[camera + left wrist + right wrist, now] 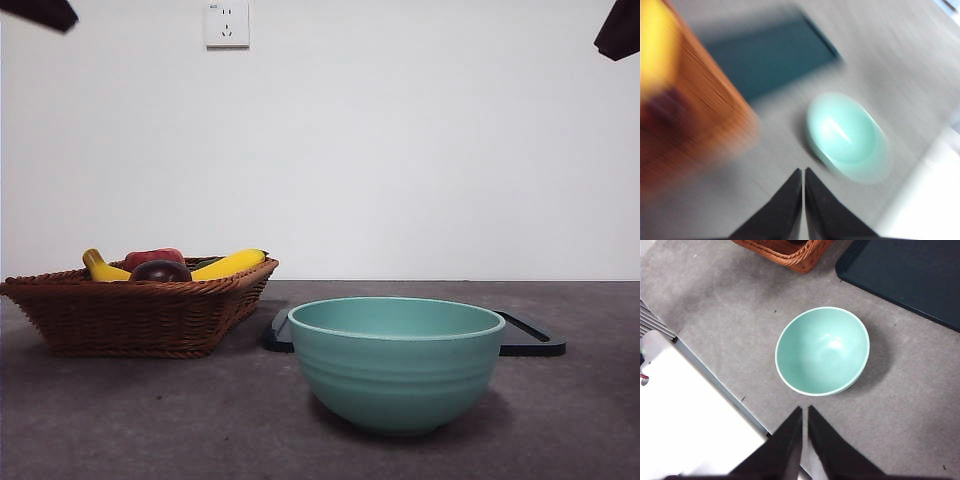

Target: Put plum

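Note:
The dark maroon plum [160, 271] lies in the brown wicker basket [130, 315] at the left of the table, between a red apple [153, 257] and yellow bananas [229, 264]. In the blurred left wrist view it is a dark smudge [662, 107] inside the basket [710, 105]. My left gripper [803, 172] is shut and empty, high above the table between basket and bowl. Over the table's near edge by the bowl hangs my right gripper [804, 410], also shut and empty. In the front view both arms show only as black tips at the top corners.
A teal bowl [396, 362] stands at the front centre, also seen from above [822, 350] and blurred [847, 135]. Behind it lies a flat dark tray [530, 340] [910, 275]. A corner of the basket [790, 252] shows in the right wrist view.

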